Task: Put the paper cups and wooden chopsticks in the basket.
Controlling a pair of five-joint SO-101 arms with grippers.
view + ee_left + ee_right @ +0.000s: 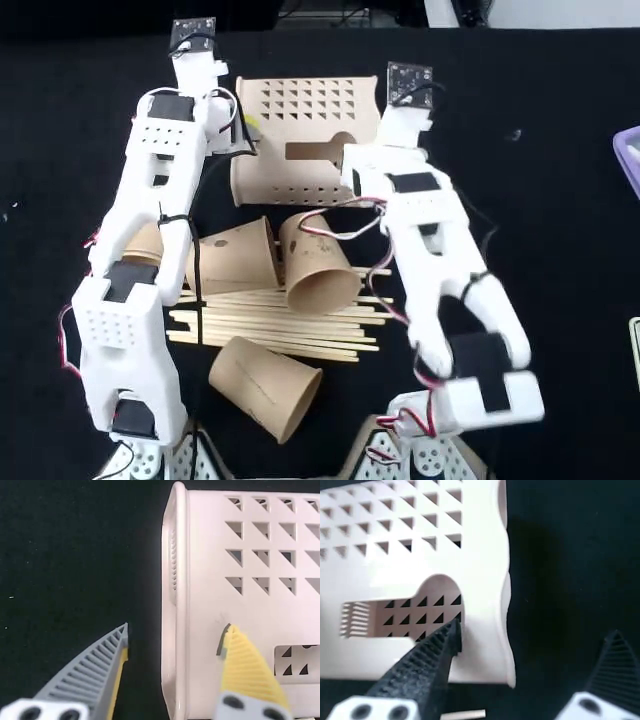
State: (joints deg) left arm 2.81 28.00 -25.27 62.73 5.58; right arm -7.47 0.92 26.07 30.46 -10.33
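black table [560, 250] beneath two white arms; the cream perforated basket [310, 110] sits at the far side. the left gripper [176, 629] is spread wide astride one basket edge, the right gripper [535, 630] spread wide astride the opposite edge. paper cups [262, 385] lie toppled nearer the arm bases, around a pile of wooden chopsticks [290, 325]

White printed arms [140, 190], black servos [415, 183].
Red-white cables [425, 378] at joints; left fingers [245, 665] ribbed yellow-grey, right fingers [427, 660] ribbed black.
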